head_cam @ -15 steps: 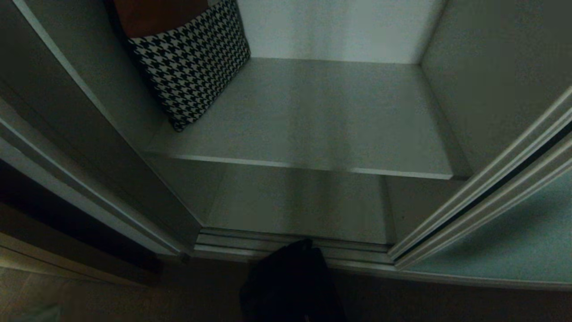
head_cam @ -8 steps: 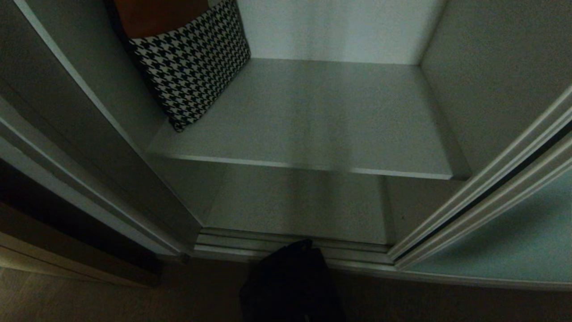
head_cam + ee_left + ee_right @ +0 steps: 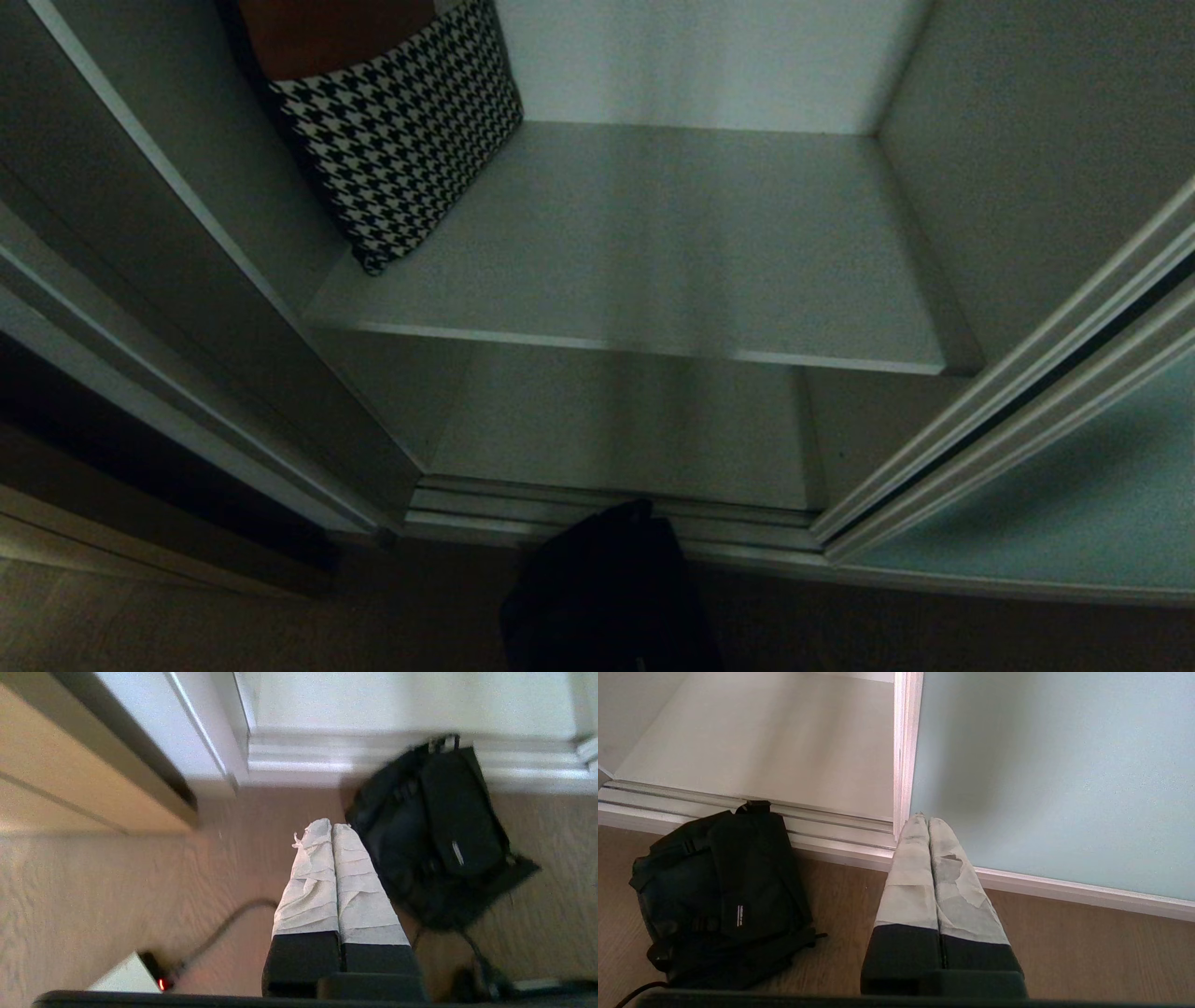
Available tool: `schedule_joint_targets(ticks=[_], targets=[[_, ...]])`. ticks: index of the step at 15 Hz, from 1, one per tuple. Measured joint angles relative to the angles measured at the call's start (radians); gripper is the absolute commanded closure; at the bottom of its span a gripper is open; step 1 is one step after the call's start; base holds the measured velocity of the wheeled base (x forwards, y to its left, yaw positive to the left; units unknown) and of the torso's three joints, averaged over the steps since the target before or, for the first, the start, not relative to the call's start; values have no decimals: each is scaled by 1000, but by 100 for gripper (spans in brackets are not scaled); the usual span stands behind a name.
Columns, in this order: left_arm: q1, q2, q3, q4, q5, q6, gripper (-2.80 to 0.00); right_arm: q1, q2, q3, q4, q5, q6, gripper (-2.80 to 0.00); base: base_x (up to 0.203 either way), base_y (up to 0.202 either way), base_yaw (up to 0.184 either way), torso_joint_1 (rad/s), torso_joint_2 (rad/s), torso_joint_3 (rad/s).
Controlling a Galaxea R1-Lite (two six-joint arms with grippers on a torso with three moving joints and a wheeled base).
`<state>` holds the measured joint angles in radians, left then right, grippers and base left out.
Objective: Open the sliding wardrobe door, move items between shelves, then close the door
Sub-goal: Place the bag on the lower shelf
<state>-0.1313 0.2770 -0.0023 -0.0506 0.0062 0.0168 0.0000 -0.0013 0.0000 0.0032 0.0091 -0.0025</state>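
Observation:
The pale teal sliding wardrobe door (image 3: 1074,504) (image 3: 1055,774) stands slid to the right, leaving the wardrobe open. Inside are an upper shelf (image 3: 653,243) and a lower shelf (image 3: 625,429) (image 3: 775,742). A black fabric bag (image 3: 611,597) (image 3: 434,830) (image 3: 724,891) lies on the wooden floor against the bottom track. My left gripper (image 3: 331,826) hangs shut above the floor beside the bag, holding nothing. My right gripper (image 3: 927,819) is shut and empty too, near the door's bottom corner. Neither arm shows in the head view.
A black-and-white houndstooth cushion (image 3: 401,131) leans on the upper shelf's left side with an orange-brown thing (image 3: 327,33) behind it. A dark cable (image 3: 224,924) and a white box with a red light (image 3: 135,977) lie on the floor. A wooden cabinet (image 3: 70,774) stands left of the wardrobe.
The head view is unchanged; a faint pale patch at the bottom left corner a second ago no longer shows.

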Motion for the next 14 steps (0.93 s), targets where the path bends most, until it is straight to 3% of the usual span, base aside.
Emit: schedule_joint_targets(ticks=[3,7,14], targets=[[9,-1,0,3,-11,16,0,0,0,0,0,-1,0,0,0,0,0,0,0,0],[85,-21,1,8,-26,26,0,0,0,0,0,0,0,0,0,0,0,0,0,0],[139,-244,1,47,-46,75,0,0,0,0,0,0,0,0,0,0,0,0,0,0]])
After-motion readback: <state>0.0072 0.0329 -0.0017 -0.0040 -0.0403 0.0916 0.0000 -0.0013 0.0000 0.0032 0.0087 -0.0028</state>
